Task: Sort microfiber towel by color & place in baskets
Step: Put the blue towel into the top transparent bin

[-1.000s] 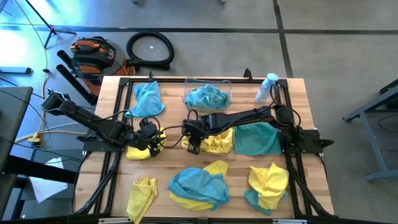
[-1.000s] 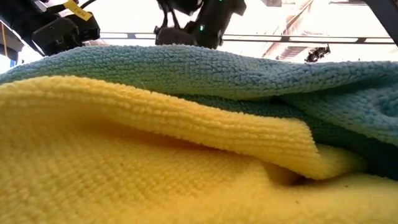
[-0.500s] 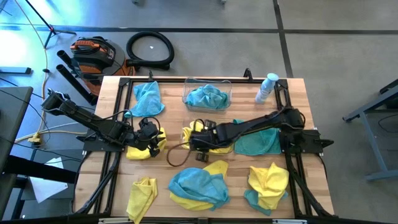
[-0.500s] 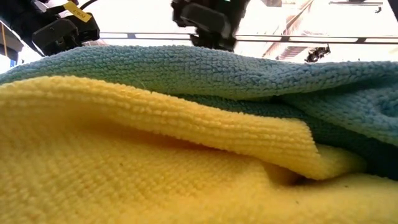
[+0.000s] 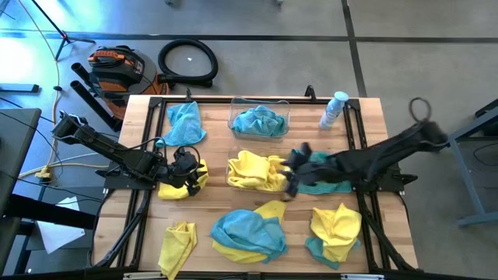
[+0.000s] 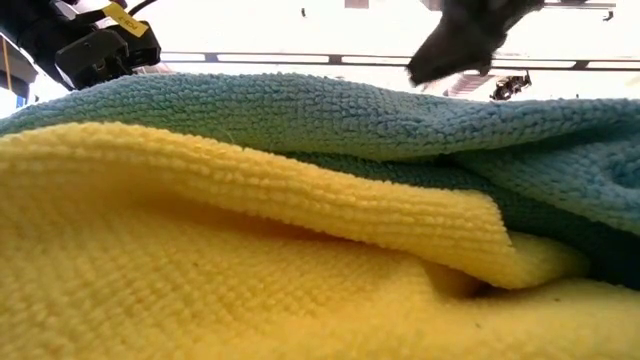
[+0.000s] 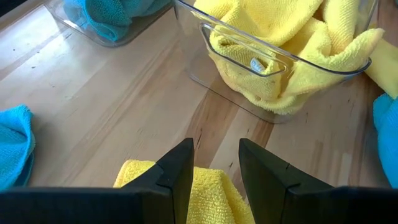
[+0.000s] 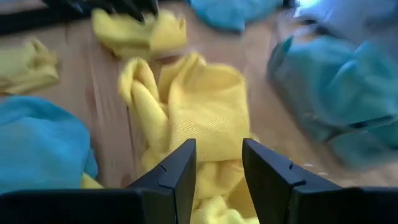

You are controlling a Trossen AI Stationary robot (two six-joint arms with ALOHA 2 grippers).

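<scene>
Two clear baskets stand mid-table. The far one (image 5: 232, 117) holds teal towels (image 5: 259, 122). The near one (image 7: 283, 61) holds yellow towels (image 5: 255, 171). My left gripper (image 5: 187, 166) is open, tilted down over a loose yellow towel (image 7: 211, 193) lying on the wood left of that basket. My right gripper (image 5: 293, 180) is open and blurred, hanging just right of the yellow basket above a flat teal towel (image 5: 325, 177). In its wrist view the right gripper (image 8: 214, 163) has nothing between its fingers.
A loose teal towel (image 5: 185, 122) lies far left. Along the near edge lie a yellow towel (image 5: 177, 245), a teal-on-yellow heap (image 5: 247, 233) and a yellow-on-teal heap (image 5: 334, 227). A clear bottle (image 5: 333, 109) stands far right. Towels fill the low view (image 6: 200, 250).
My right gripper has drawn back from over the yellow basket toward the table's right edge, rising and tipping less steeply, still open. The yellow towels stay in the basket, now uncovered. My left gripper has kept still.
</scene>
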